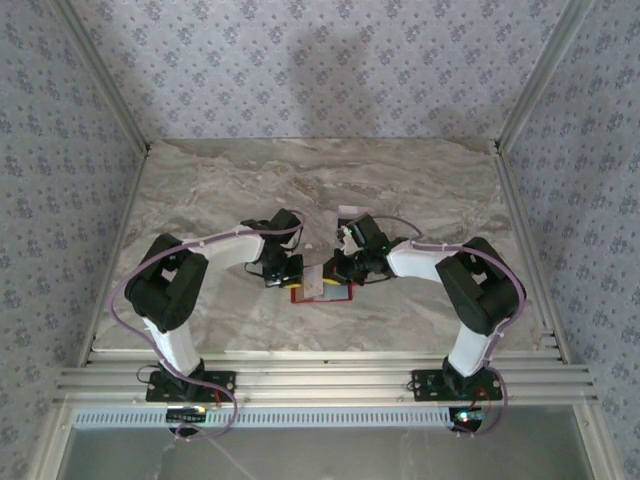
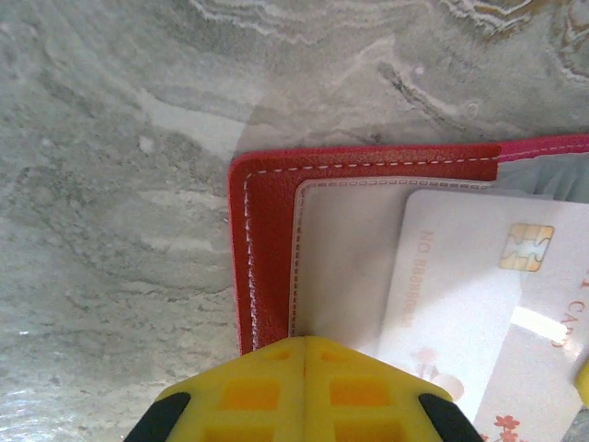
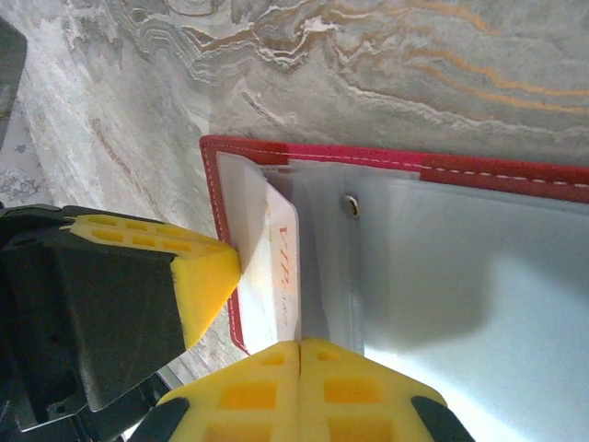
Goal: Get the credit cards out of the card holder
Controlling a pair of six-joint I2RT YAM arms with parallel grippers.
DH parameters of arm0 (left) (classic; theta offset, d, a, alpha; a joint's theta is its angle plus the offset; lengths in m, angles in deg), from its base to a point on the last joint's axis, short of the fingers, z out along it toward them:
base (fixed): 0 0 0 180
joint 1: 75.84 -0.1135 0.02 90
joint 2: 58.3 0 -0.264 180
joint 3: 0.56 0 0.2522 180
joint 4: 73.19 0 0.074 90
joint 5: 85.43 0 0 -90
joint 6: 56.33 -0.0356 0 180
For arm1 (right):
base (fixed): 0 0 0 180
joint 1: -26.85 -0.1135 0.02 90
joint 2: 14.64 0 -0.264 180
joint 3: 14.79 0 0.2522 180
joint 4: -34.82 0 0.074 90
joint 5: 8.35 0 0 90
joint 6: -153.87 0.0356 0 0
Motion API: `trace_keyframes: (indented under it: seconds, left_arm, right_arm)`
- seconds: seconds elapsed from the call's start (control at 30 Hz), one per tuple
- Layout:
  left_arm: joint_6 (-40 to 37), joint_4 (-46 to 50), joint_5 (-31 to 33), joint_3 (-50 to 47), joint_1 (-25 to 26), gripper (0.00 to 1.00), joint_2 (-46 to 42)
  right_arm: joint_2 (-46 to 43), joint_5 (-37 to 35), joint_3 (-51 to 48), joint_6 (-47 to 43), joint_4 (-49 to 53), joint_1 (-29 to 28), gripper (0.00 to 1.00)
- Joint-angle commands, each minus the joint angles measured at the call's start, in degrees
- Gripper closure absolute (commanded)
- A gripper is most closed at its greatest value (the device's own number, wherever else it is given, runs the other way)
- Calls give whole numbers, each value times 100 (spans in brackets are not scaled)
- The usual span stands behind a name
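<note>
The red card holder [image 1: 338, 293] lies open on the marble table between both grippers. In the left wrist view its red edge [image 2: 267, 249] frames a pale pocket, and a whitish credit card [image 2: 469, 304] with a gold chip sticks out of it at a slant. My left gripper [image 2: 304, 343] is shut, its tips pressing down on the pocket's edge. In the right wrist view my right gripper [image 3: 300, 345] is shut on the edge of that credit card [image 3: 276, 276], which bears orange lettering. The left gripper's yellow finger [image 3: 198, 276] rests on the holder's left end.
The holder's other half is a pale grey pocket [image 3: 460, 276] with a small metal snap [image 3: 351, 204]. The marble table [image 1: 300, 180] stretches beyond the arms. Metal rails [image 1: 320, 380] run along the near edge and patterned walls close the sides.
</note>
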State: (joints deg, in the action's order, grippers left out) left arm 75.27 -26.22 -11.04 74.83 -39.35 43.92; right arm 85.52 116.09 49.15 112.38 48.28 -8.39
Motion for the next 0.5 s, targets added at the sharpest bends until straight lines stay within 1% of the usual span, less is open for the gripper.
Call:
trace_keyframes:
  seconds: [0.0,0.1,0.23,0.37,0.4,0.47]
  left_arm:
    - [-28,255,121,7,16,93,69]
    - [-25,247,116,-3,16,93,82]
    - [-21,238,103,-10,16,94,71]
    - [-21,231,111,-27,17,94,53]
    - [-25,236,112,-23,25,94,53]
    - [-21,238,117,-23,22,94,52]
  right_arm:
    - [52,218,16,54,-253,-60,89]
    - [140,239,72,149,-381,-131,84]
    - [245,205,129,209,-428,-193,83]
    - [239,130,142,164,-319,-213,88]
    - [213,81,142,142,-240,-207,91]
    - [147,-31,143,61,-45,-191,94]
